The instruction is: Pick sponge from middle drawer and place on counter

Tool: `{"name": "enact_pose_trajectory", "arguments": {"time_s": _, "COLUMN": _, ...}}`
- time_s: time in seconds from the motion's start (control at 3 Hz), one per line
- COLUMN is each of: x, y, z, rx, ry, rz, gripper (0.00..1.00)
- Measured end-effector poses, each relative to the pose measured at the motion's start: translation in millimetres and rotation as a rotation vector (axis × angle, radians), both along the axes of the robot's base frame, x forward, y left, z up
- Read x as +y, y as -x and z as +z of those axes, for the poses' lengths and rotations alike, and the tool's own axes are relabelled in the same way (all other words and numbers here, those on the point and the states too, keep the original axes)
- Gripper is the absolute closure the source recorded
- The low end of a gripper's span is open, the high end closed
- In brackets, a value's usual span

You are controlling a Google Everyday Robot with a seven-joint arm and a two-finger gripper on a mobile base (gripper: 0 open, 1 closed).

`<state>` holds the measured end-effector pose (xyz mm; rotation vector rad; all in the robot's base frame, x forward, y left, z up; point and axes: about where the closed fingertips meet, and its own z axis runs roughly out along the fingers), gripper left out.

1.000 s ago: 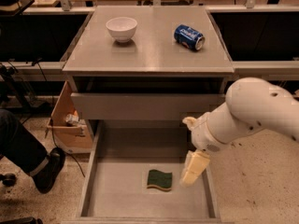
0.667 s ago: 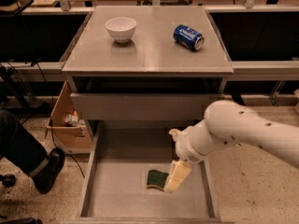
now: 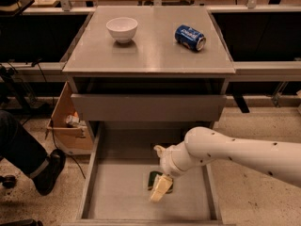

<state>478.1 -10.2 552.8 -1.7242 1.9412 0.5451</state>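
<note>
Camera view: the middle drawer (image 3: 91,182) is pulled out toward the near edge, below a drawer front (image 3: 148,107). On its bare floor, right of centre, lies the sponge (image 3: 153,178), green side up. The white arm comes in from the right, and the gripper (image 3: 160,190) hangs over the sponge's right part, pointing down and toward the near left. The sponge is therefore directly under the gripper and shows just to its left. Whether they touch cannot be told, but the gripper is open. The sponge's long axis seems to run left to right, though half is covered. The counter (image 3: 150,55) lies farther back and higher.

Count:
- One sponge
- One white bowl (image 3: 122,28), left of centre on the counter
- One blue soda can (image 3: 190,36) on its side, right of centre
- One gripper
</note>
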Motion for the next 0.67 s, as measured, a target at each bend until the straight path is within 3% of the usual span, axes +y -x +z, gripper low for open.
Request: {"name": "enact_pose_trajectory", "arguments": {"time_s": 0.67, "x": 3.8, "y": -0.8, "z": -10.0, "rx": 0.006, "ry": -0.009, "rz": -0.022, "gripper": 0.00}}
